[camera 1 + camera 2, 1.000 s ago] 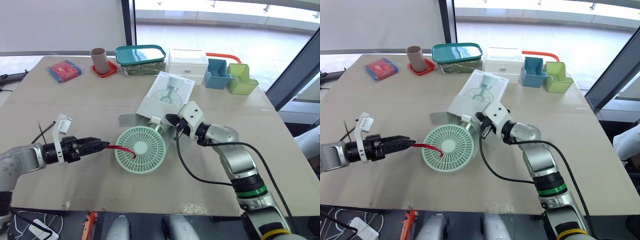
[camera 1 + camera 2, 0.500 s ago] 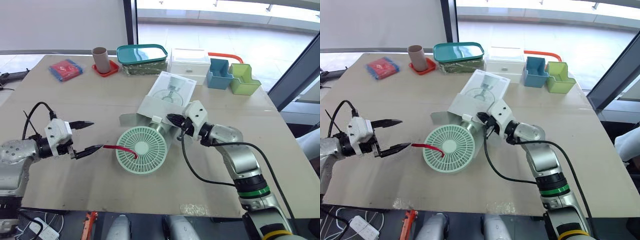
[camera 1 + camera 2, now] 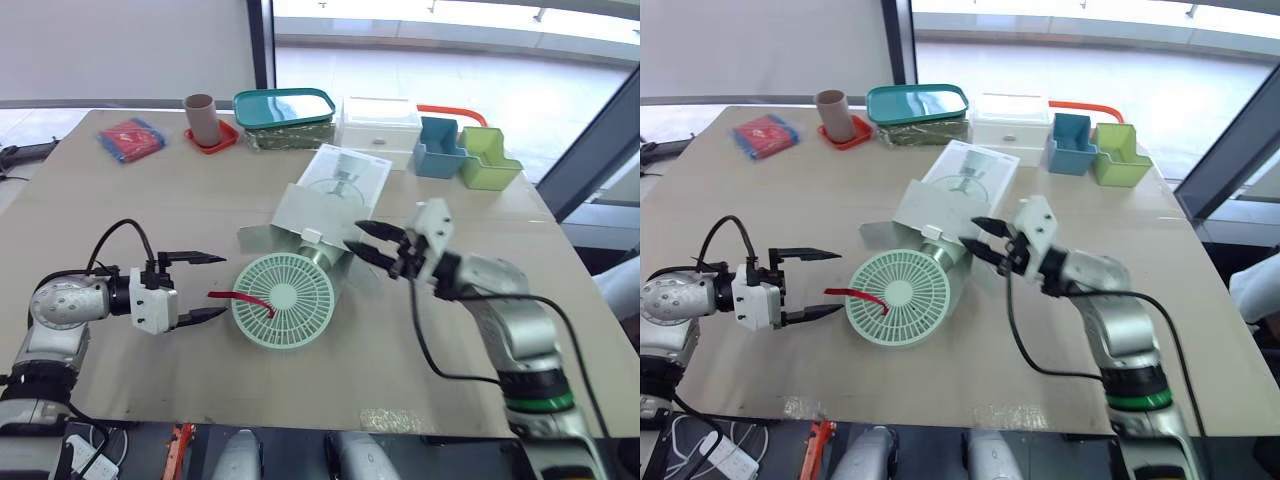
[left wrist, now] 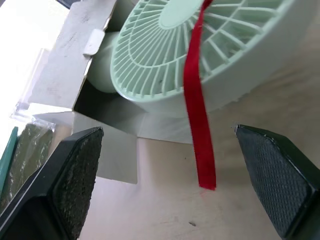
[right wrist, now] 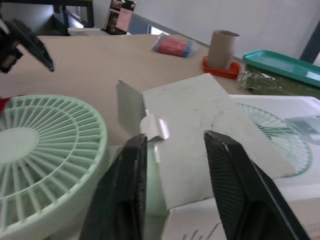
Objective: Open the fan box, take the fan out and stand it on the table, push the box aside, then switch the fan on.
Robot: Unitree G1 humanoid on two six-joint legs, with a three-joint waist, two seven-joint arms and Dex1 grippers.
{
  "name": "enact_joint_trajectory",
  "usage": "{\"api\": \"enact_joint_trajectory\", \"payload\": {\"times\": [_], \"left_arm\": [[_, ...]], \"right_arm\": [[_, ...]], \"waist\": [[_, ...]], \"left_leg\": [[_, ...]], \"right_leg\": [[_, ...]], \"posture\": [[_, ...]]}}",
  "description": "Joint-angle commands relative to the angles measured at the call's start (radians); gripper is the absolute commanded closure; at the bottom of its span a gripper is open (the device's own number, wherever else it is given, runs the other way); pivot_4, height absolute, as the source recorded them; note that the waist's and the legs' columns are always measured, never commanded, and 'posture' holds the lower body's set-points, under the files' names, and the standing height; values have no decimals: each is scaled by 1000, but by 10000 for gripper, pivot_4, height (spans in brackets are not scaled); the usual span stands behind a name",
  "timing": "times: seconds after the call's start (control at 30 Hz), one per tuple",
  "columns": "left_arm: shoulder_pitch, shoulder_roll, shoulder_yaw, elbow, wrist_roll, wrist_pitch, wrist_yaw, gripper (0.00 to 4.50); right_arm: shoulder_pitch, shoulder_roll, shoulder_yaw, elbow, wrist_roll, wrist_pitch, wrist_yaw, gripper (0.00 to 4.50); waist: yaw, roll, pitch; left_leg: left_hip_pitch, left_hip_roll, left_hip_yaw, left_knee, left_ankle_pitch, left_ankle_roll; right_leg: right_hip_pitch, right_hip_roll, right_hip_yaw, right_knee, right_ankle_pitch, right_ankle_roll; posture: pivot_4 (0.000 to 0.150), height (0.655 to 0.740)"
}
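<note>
A mint green fan lies on its side at the mouth of the white fan box, its grille facing up. A red strap runs from the grille centre toward my left. My left gripper is open, with the free end of the red strap between its fingers but not pinched. My right gripper hovers open just right of the box's opened flap, holding nothing.
Along the table's far edge stand a red packet, a brown cup on a red coaster, a teal-lidded container, a white drawer unit, a blue bin and a green bin.
My right gripper has drawn back to the right from the box mouth and opened. My left wrist has turned, so its fingers now straddle the strap's end.
</note>
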Motion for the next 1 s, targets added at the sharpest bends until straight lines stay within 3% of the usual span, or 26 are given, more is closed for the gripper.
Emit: {"api": "enact_joint_trajectory", "payload": {"times": [0.03,0.13,0.27,0.4,0.63,1.0], "left_arm": [[-72,15,-57,90,27,-278,-7,0],[-122,5,-71,162,78,-427,34,0],[-190,-26,-67,270,196,-608,107,0],[-220,-47,-72,338,294,-676,204,0],[-219,-63,-82,365,424,-716,344,0],[-229,-152,21,342,710,-721,540,0]], "right_arm": [[155,-136,-66,-192,104,-77,193,10561],[226,-180,-68,-234,116,-104,239,353],[291,-201,-64,-272,147,-133,280,353],[340,-205,-75,-282,180,-145,297,353],[368,-215,-79,-288,162,-174,270,353],[352,-216,-59,-298,120,-183,222,353]], "waist": [[4,0,0],[2,0,0],[-2,0,0],[1,0,0],[1,0,0],[2,0,0]], "left_leg": [[-1,0,-1,1,-1,1],[0,-1,0,2,-1,1],[1,0,0,3,-1,1],[1,-1,1,4,0,2],[1,-1,0,4,0,2],[2,-1,0,5,0,2]], "right_leg": [[1,-1,-1,0,-1,1],[1,-1,0,0,-1,1],[2,1,1,1,0,1],[3,1,2,1,1,2],[3,0,1,2,1,2],[4,0,1,2,1,2]], "posture": [[1500,7400],[1500,7400],[1500,7400],[1500,7400],[1500,7400],[1500,7400]]}}
